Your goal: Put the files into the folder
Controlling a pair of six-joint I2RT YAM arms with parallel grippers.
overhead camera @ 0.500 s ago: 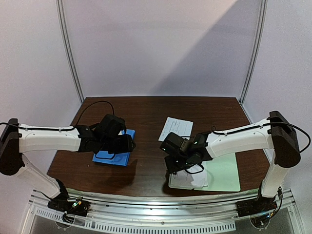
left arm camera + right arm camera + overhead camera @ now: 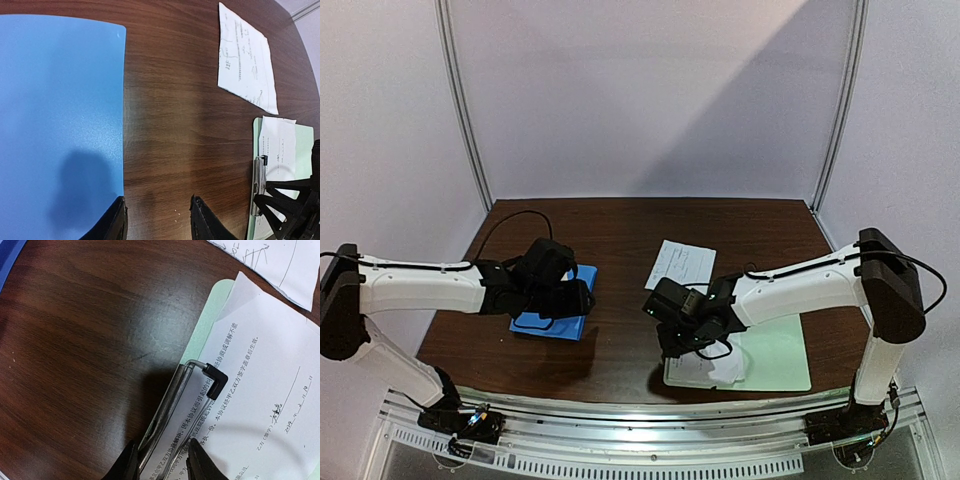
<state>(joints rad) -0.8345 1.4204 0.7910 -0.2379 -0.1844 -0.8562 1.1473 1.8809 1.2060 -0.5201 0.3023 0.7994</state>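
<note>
Right pincer (image 2: 161,460) parted narrowly astride the clipboard's (image 2: 216,302) metal clip (image 2: 187,397) at lower centre, nothing gripped: squeeze it fully open before sliding out the pinned file (image 2: 265,375), bound for the blue folder (image 2: 55,110) lying closed at frame left beside the open, empty left pincer (image 2: 157,222).

The folder (image 2: 60,125) and the clipped sheet (image 2: 265,405) both run partly out of view.

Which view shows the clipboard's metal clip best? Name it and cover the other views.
Right wrist: the metal clip fills the frame centre, close and sharp, pinning a printed sheet to the pale green clipboard. Left wrist shows it small and edge-on at the right border. Top external hides it beneath the right tool.
</note>
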